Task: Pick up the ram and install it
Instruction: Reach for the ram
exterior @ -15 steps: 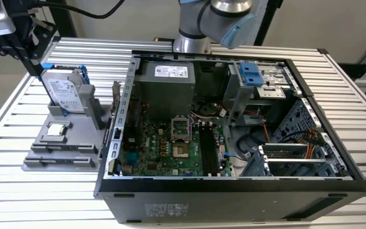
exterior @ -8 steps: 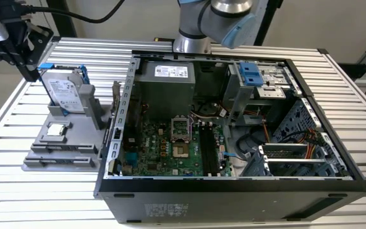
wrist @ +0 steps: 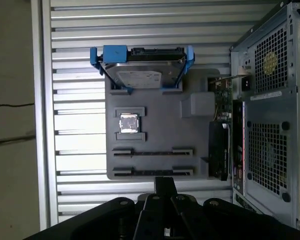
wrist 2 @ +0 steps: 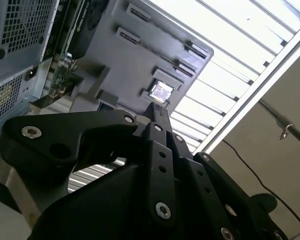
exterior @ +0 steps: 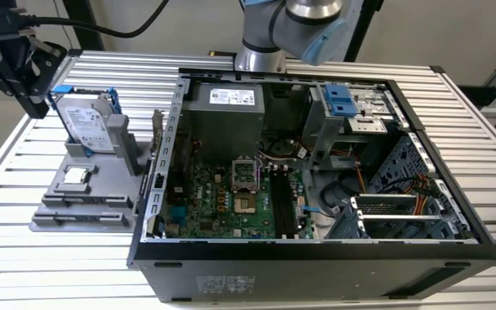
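An open computer case lies on its side on the slatted worktop. Its motherboard faces up, which likely lets parts be pressed in from above. Beside it, on the exterior view's left, a grey fixture tray gives each part its own seat, probably so each can be found and grasped cleanly. A hard drive with blue rails stands upright at one end, a square CPU chip lies flat in a recess, and an expansion card stands on edge nearest the case.

The ram itself is likely on the tray. The tray's two long holders each hold a thin dark stick on edge. The board's memory slots read as dark strips, and a seated stick would be hard to tell from them.

The gripper hangs above the tray, touching nothing. In both wrist views its fingers are drawn together into one narrow tip, with no gap and no stick between them.
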You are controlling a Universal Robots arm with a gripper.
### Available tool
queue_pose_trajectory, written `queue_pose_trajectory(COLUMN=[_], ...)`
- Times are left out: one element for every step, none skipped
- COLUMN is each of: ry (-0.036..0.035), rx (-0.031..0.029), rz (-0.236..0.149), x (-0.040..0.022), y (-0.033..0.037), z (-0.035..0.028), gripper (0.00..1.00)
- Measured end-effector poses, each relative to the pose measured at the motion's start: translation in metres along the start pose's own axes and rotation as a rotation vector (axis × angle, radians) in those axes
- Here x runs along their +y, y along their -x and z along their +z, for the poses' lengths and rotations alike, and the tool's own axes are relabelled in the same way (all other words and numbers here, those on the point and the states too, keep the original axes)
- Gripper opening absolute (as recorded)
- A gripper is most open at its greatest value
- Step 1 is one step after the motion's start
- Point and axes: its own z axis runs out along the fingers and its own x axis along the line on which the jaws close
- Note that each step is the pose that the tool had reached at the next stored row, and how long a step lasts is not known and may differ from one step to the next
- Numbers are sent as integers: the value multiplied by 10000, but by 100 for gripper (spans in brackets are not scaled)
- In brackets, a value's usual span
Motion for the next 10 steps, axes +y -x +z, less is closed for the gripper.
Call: queue_pose_trajectory(ry=[-1, 0, -1, 0, 0, 0, 0, 0, 0, -1], rx=[1, 0, 0, 0, 0, 0, 0, 0, -1, 0], rz=[0, 0, 0, 0, 0, 0, 0, 0, -1, -3], x=[-11, -22, -32, -42, -48, -54, -57, -61, -64, -66], y=[1, 1, 2, 2, 2, 3, 3, 3, 3, 3], z=[-1, -1, -2, -2, -2, -2, -3, -3, -3, -3], gripper=[0, 0, 0, 0, 0, 0, 0, 0, 0, 0])
